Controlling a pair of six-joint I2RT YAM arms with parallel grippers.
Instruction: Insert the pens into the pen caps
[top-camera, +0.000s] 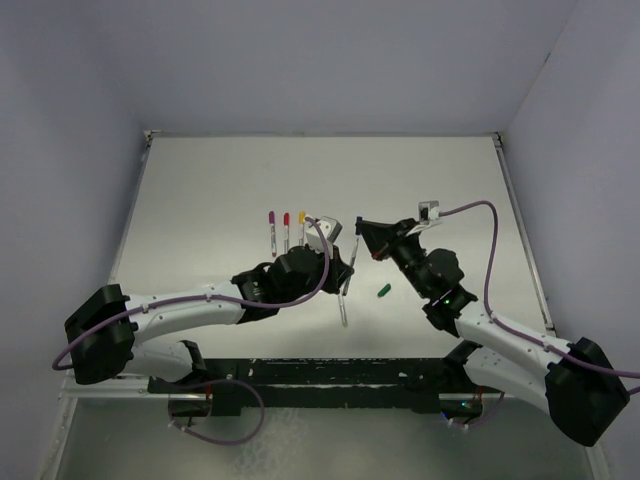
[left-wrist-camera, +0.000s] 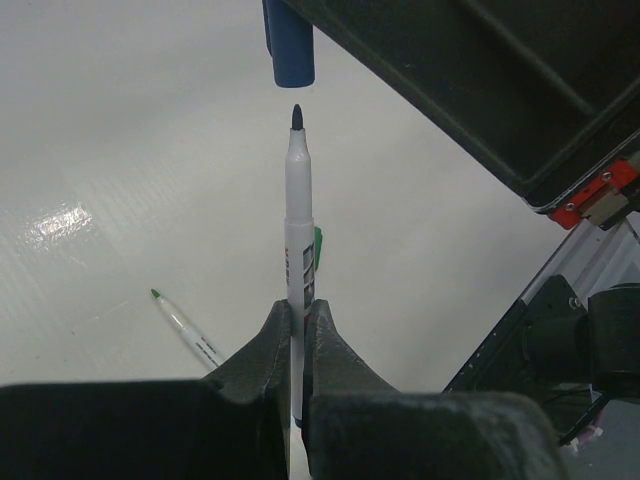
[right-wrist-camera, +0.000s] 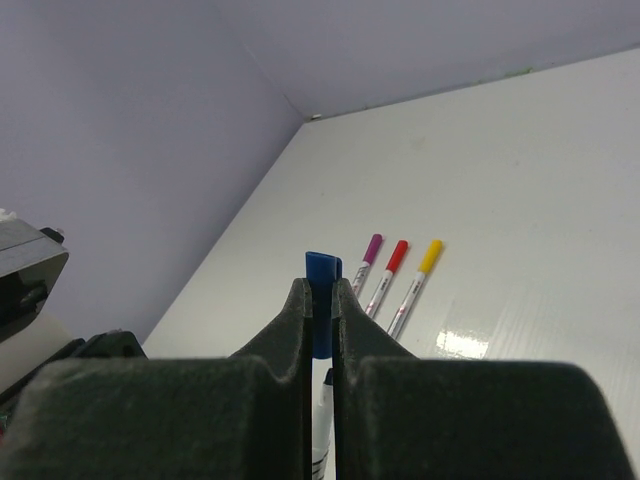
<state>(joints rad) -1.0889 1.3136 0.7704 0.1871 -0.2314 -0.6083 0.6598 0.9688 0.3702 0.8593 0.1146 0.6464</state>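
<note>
My left gripper (left-wrist-camera: 300, 305) is shut on a white pen (left-wrist-camera: 299, 200) with a dark blue tip and holds it upright. My right gripper (right-wrist-camera: 320, 285) is shut on the blue cap (right-wrist-camera: 322, 300), which hangs just above that tip with a small gap, open end down (left-wrist-camera: 290, 45). In the top view the left gripper (top-camera: 340, 283), the pen (top-camera: 352, 262) and the right gripper (top-camera: 362, 232) meet at mid-table. A green-tipped pen (left-wrist-camera: 185, 328) and the green cap (top-camera: 383, 291) lie loose on the table.
Three capped pens, magenta (top-camera: 271, 228), red (top-camera: 286, 228) and yellow (top-camera: 302, 225), lie side by side behind the left gripper. They also show in the right wrist view (right-wrist-camera: 388, 270). Grey walls enclose the white table (top-camera: 200, 200).
</note>
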